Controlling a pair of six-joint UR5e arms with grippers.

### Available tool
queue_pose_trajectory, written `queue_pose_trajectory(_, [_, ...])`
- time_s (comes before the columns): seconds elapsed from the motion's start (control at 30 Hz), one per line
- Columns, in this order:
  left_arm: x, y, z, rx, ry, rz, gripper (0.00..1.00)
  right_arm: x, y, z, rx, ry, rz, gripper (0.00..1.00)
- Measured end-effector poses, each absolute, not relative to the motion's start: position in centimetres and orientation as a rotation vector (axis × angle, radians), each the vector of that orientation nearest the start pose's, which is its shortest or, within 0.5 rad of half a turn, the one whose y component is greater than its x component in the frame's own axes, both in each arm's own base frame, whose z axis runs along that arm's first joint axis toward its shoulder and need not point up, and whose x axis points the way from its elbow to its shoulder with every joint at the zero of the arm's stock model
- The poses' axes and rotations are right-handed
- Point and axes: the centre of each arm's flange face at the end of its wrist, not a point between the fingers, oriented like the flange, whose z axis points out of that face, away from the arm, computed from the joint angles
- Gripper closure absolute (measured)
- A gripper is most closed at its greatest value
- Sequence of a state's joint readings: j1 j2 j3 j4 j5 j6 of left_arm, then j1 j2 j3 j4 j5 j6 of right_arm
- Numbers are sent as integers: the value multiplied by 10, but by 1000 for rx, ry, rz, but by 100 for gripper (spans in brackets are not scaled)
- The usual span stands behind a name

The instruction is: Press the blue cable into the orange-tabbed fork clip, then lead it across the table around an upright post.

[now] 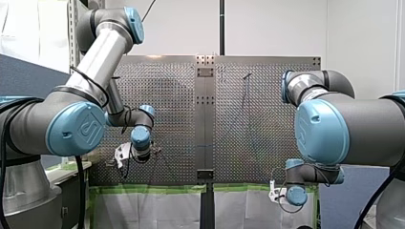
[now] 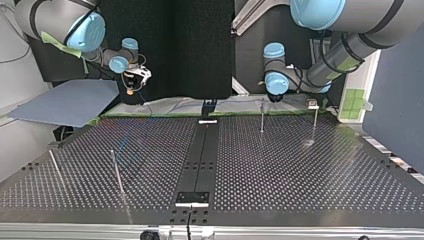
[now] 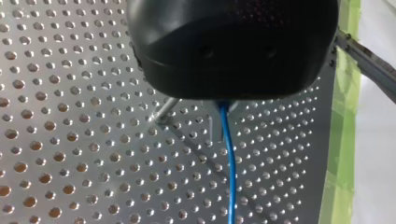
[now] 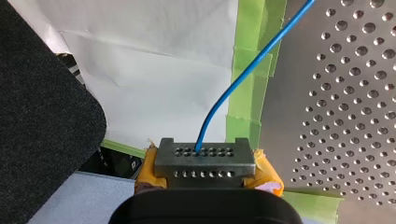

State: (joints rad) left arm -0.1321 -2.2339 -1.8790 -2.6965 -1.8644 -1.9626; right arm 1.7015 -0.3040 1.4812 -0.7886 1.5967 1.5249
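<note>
Hanging just off the silver perforated metal table (image 4: pixel 355 93), beyond its green tape edging (image 4: pixel 254 60) and above white sheeting (image 4: pixel 154 60), my right gripper (image 4: pixel 205 161) is clenched on the thin blue cable (image 4: pixel 243 79). The cable rises from between the yellow pads (image 4: pixel 267 175) and arcs over the taped edge onto the table.

Further in, my left gripper (image 2: pixel 272 97) sits low over the table, near the taped edge. Its black body covers what is beneath, so I cannot tell whether it is grasping or released. The blue cable emerges from under it and runs on across the holes. A slim upright metal post (image 2: pixel 261 117) stands just beside it, and a second post (image 2: pixel 315 122) is near, toward the top view's right.

Beyond them a broad stretch of bare table opens, with two more posts (image 2: pixel 117 172) at the top view's left, well apart from both grippers.
</note>
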Motion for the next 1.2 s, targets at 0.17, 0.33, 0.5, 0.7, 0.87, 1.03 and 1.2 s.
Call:
queue_pose_trajectory(0.17, [496,-173,39,-435,2025,-2,100,209,-588,-202,1612,-1368,1025,100])
queue_pose_trajectory(0.33, [492,-175,37,-427,2024,1,100,209,-588,-202,1613,-1367,1023,100])
queue_pose_trajectory(0.5, [490,-176,35,-422,2007,-9,100,209,-588,-202,1616,-1362,1022,100])
queue_pose_trajectory(0.7, [488,-181,34,-405,2005,-11,100,210,-588,-202,1619,-1358,1021,100])
queue_pose_trajectory(0.87, [483,-185,32,-388,2024,-4,100,211,-588,-202,1619,-1357,1021,100])
queue_pose_trajectory(1.03, [472,-185,27,-376,2043,22,100,211,-587,-202,1621,-1357,1022,100])
queue_pose_trajectory(1.2, [466,-186,25,-363,2068,38,100,212,-587,-202,1624,-1357,1022,100])
